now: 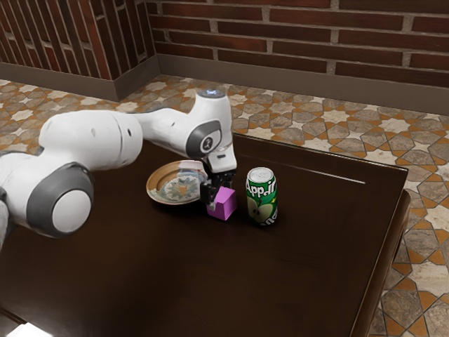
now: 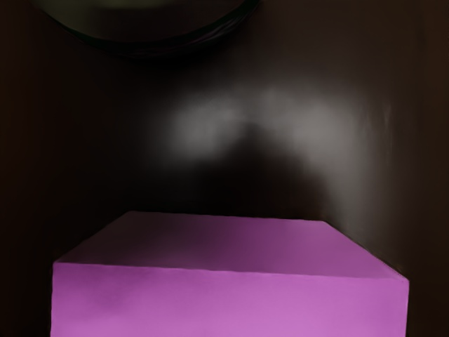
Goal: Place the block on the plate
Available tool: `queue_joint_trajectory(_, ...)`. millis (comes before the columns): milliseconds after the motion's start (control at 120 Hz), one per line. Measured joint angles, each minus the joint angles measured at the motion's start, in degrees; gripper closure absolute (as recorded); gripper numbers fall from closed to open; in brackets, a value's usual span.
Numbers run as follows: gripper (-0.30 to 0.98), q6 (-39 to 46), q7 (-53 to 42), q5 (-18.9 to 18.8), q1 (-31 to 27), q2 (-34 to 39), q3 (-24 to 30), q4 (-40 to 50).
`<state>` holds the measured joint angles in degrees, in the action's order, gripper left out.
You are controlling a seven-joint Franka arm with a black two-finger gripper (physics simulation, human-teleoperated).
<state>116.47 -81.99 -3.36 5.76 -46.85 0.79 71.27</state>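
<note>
Fingers (image 1: pixel 206 193) gripping pink block (image 1: pixel 222 206), flat side up

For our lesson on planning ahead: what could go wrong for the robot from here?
The green apple-printed metal can stands close beside the pink cube block, so a sideways swing might knock it. The round brown-rimmed plate lies near the black gripper; carried too low, the block could catch its rim.

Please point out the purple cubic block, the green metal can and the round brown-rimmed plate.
Purple block (image 1: pixel 223 208), exterior view: its side.
Green can (image 1: pixel 263 202), exterior view: its label.
Round plate (image 1: pixel 156 187), exterior view: its rim.
</note>
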Motion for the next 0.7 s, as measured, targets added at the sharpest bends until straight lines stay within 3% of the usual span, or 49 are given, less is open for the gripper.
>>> queue_joint_trajectory(133,0.01,1.08,-1.37,0.0,-0.05,-1.04,-0.08,0.01)
queue_joint_trajectory(267,0.27,1.69,-2.51,-0.1,-0.01,-1.04,-0.27,-0.24)
queue_joint_trajectory(500,0.3,2.29,-4.0,-0.3,-0.02,1.66,-0.35,-0.1)
queue_joint_trajectory(700,0.3,2.21,-4.85,-0.2,-0.54,9.19,-0.28,4.28)
